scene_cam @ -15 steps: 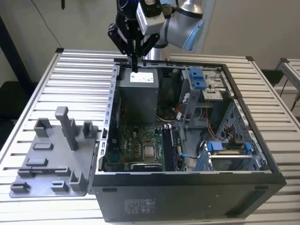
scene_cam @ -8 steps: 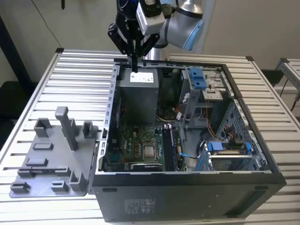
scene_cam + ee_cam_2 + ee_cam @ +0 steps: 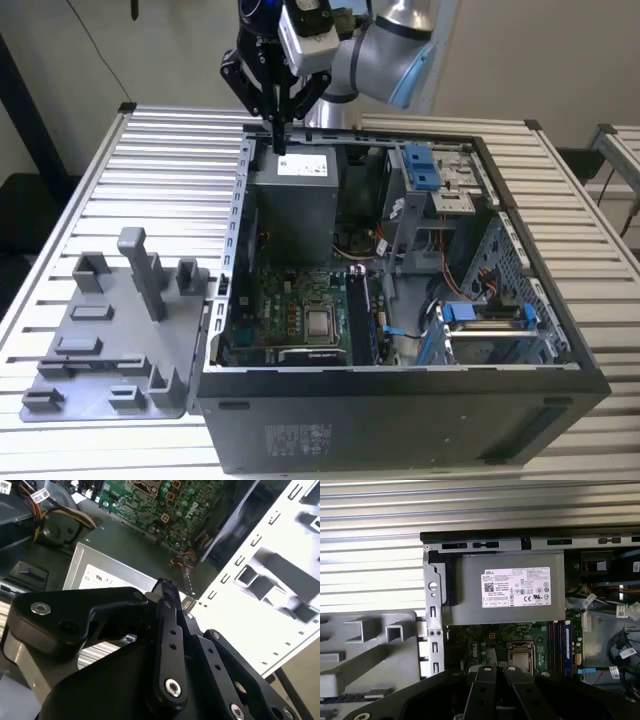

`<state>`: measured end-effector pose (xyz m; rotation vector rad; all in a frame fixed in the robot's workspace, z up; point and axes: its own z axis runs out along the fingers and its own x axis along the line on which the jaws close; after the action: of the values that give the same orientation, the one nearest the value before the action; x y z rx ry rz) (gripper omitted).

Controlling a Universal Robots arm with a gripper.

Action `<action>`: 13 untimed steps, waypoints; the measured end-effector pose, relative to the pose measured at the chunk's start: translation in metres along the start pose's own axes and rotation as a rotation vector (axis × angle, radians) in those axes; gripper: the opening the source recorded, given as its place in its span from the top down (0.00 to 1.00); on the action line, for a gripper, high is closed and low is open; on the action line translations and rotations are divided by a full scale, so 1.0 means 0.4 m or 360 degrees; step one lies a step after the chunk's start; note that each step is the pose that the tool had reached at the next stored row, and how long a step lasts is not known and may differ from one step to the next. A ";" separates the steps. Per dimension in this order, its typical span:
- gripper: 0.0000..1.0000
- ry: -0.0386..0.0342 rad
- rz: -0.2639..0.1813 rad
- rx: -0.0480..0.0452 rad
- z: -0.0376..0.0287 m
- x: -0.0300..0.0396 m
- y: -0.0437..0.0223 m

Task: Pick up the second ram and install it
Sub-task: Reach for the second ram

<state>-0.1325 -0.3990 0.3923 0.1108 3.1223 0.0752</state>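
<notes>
Black gripper, exterior view: the gripper (image 3: pixel 279 135) hangs tips-down over the far edge of the power supply (image 3: pixel 295 200); its fingers come together in a point with nothing seen between them
Second ram, exterior view: I cannot tell it apart; a dark slot bank (image 3: pixel 362 315) lies just beside the processor socket (image 3: pixel 320 322) on the green motherboard (image 3: pixel 285 300), well apart from the gripper
In the way, exterior view: the power supply stands between the gripper and the motherboard inside the open case (image 3: pixel 400 425); a blue drive bracket (image 3: pixel 422 165) sits to the exterior view's right of it
Fixture, exterior view: the grey fixture (image 3: pixel 100 385) lies on the slatted metal table (image 3: pixel 170 160) at the exterior view's left, against the case wall, with an upright post (image 3: pixel 140 270) on it
Gripper, second wrist view: fingertips closed on each other (image 3: pixel 167 587), empty, above the labelled power supply (image 3: pixel 100 575)
Around, second wrist view: motherboard (image 3: pixel 150 505) beyond, yellow and orange cables (image 3: pixel 60 515), pale fixture (image 3: pixel 280 580)
Gripper, first wrist view: finger links (image 3: pixel 498 672) close together, over the motherboard (image 3: pixel 480 640) edge
Second ram, first wrist view: blue and dark strips fill the slot bank (image 3: pixel 561 642) just beside the socket (image 3: pixel 520 652); which is the stick I cannot tell
Around, first wrist view: power supply (image 3: pixel 505 592), fixture (image 3: pixel 370 645), table (image 3: pixel 470 510)
</notes>
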 end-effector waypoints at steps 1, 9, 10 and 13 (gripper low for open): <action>0.89 0.0004 0.0000 0.0000 0.000 0.006 0.000; 0.89 0.0008 0.0000 0.0000 0.000 0.056 -0.009; 0.89 0.0008 0.0000 0.0000 0.000 0.061 -0.011; 0.89 0.0008 0.0000 -0.0001 0.000 0.083 -0.021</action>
<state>-0.1662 -0.4049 0.3916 0.1110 3.1275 0.0766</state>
